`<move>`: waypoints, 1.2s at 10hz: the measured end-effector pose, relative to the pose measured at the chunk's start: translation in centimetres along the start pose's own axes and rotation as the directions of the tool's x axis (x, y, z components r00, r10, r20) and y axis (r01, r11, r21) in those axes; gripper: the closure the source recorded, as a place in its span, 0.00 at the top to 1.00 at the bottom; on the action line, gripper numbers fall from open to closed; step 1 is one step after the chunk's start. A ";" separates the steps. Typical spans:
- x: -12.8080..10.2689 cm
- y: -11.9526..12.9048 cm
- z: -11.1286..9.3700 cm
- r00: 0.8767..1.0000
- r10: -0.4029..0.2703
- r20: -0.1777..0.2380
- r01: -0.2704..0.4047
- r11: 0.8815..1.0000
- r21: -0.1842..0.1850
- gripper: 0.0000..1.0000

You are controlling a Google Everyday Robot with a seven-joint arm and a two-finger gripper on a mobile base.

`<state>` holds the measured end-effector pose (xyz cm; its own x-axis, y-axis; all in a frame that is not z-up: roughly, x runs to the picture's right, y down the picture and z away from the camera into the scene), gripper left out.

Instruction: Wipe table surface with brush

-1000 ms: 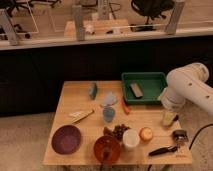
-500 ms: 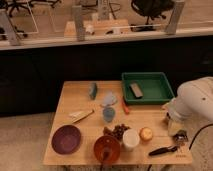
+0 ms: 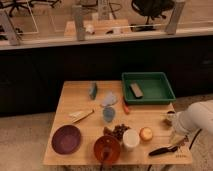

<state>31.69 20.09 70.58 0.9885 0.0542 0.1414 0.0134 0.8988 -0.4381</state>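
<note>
Near the brush (image 3: 162,149), splayed tool (image 3: 176,141)

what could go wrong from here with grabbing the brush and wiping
1. The brush lies flat close to the front right edge of the table surface. The gripper, open and hovering by its outer end, could push it off instead of gripping it.
2. A white cup and a small orange item stand right beside the brush, so a wiping sweep would likely knock them.
</note>
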 end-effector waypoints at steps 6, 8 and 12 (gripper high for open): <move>0.0 0.0 0.0 1.000 0.001 -0.001 -0.001 1.000 -0.001 0.80; 0.1 0.2 0.2 1.000 -0.010 0.011 0.010 1.000 -0.011 0.80; 0.3 2.3 2.2 0.991 -0.124 0.049 0.126 0.991 -0.051 0.80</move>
<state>31.68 23.17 71.59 0.9706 -0.0366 0.2378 0.1459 0.8753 -0.4610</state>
